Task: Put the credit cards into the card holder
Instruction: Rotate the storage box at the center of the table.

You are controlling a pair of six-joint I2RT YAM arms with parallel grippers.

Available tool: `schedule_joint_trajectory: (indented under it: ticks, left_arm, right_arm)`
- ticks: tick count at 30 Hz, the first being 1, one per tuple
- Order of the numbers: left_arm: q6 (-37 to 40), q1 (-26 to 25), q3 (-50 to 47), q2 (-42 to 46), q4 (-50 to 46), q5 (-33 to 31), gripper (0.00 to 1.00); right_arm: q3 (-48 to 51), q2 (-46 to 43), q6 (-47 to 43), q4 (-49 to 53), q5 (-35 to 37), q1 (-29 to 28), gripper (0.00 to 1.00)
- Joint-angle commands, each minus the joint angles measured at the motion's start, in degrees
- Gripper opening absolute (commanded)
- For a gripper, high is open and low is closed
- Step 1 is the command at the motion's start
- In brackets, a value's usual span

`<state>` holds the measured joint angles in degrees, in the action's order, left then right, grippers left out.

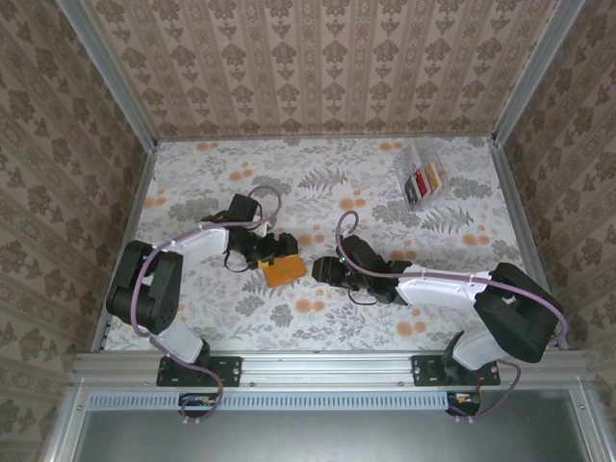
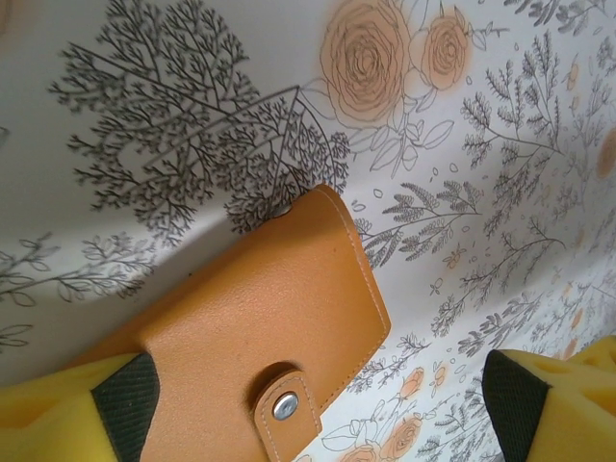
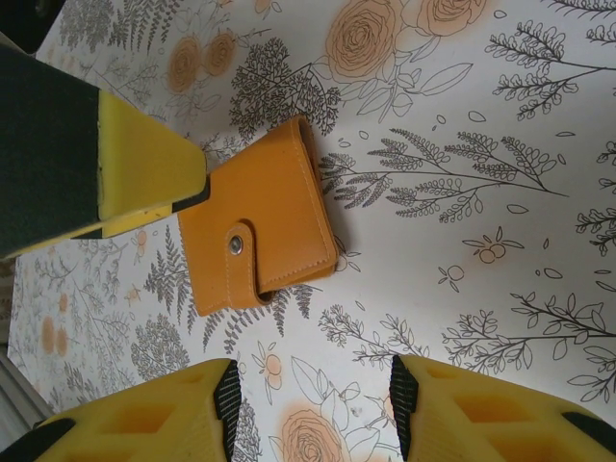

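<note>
Top external: the closed card holder (image 1: 284,271), a tan leather-look rectangle with stitched edges, lies flat mid-surface (image 1: 404,308) on floral print between both hands. Left wrist: left hand (image 2: 318,399) spread wide, yellow fingers (image 2: 58,414) either side of the holder, snap strap (image 2: 284,406) fastened. Right wrist: right hand (image 3: 316,409) parted, empty, near the holder. Credit cards (image 1: 424,181) sit in the clear plastic box (image 1: 408,160), far right.

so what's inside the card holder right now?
Can't tell: the card holder is folded shut with its snap strap fastened, so its inside is covered. Red, dark and orange credit cards lie in the clear box at the far right.
</note>
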<state>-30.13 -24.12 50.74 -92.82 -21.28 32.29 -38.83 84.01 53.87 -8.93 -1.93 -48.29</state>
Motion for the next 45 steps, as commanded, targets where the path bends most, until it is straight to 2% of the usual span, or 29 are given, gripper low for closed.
schedule_joint_trajectory:
  ticks: [1, 7, 10, 13, 18, 22, 29, 36, 41, 45]
  left_arm:
    - [-0.2, -1.6, -1.9, 1.8, -3.5, -1.3, 0.87]
    - [-6.8, -1.7, -6.1, 6.8, 0.6, 1.2, 0.85]
    - [-11.8, -4.8, -9.0, 9.9, 3.4, 0.3, 0.84]
    - [-14.8, -5.9, -10.4, 13.9, 4.6, -2.7, 0.83]
    - [-11.0, -3.7, -10.0, 18.7, -0.2, -10.7, 0.87]
    - [-8.0, 2.4, -10.9, 16.8, 3.3, -7.3, 0.88]
    - [-4.8, 3.1, -8.3, 9.4, 7.3, -2.0, 0.89]
    - [-6.3, 2.0, -11.2, 7.3, 11.5, 0.1, 0.88]
    - [-9.0, -1.5, -13.0, 5.8, 14.7, 0.6, 0.86]
    - [-12.1, -4.7, -14.6, 6.1, 17.0, -1.5, 0.83]
  right_arm:
    - [-1.0, 0.8, 0.4, -1.2, -0.6, -0.4, 0.48]
    - [0.3, 0.5, 1.4, -2.4, -1.0, -0.4, 0.46]
    - [1.0, 0.6, 1.7, -3.2, -1.1, -0.3, 0.43]
    - [1.1, 1.2, 2.0, -4.3, -2.2, -0.4, 0.40]
    - [0.5, 3.1, 2.5, -5.5, -3.4, -1.1, 0.38]
    - [-0.2, 4.4, 2.8, -6.1, -3.3, -2.0, 0.38]
    - [-1.5, 8.1, 4.0, -8.3, -4.3, -3.6, 0.38]
    - [-4.5, 12.3, 4.0, -8.1, -5.7, -3.7, 0.38]
    - [-5.1, 14.2, 4.9, -7.4, -4.0, -3.4, 0.37]
    - [-5.2, 15.6, 6.9, -6.9, -4.0, -2.6, 0.37]
